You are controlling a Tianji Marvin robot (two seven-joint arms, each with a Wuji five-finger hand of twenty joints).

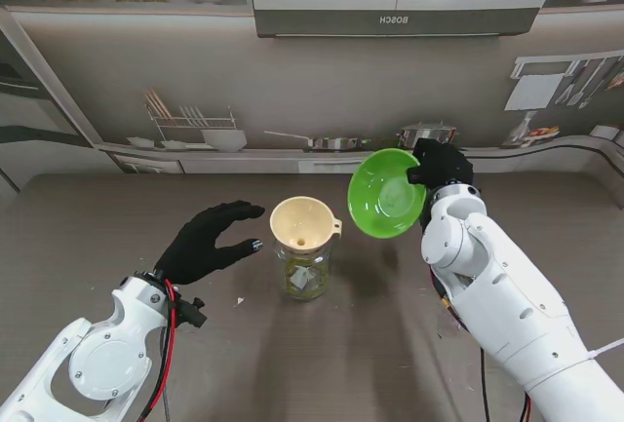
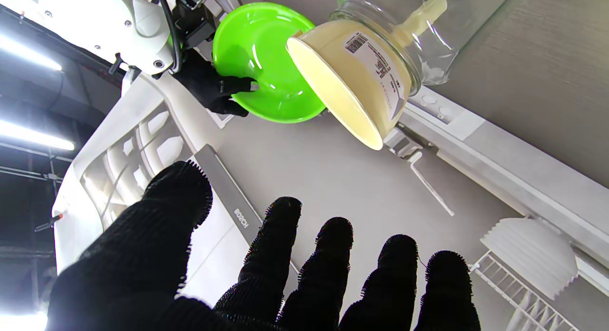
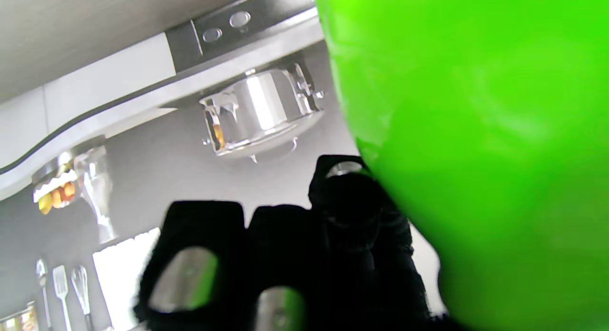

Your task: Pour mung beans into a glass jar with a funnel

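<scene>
Backdrop hood (image 1: 395,20) reads BOSCH (upside down); funnel (image 2: 349,79) label unreadable.

Stand view: high above the shoulders, looking down on the table (image 1: 117,208) toward the back wall. Left wrist view: looks along the spread fingers (image 2: 280,245) at the funnel (image 2: 352,79) and green bowl (image 2: 257,60) beyond their tips; the stand view shares both. Right wrist view: very close, the bowl (image 3: 476,131) filling the frame beside the fingers (image 3: 342,198).

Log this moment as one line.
right hand: holds tilted green bowl | funnel: in jar | left hand: open beside jar
</scene>
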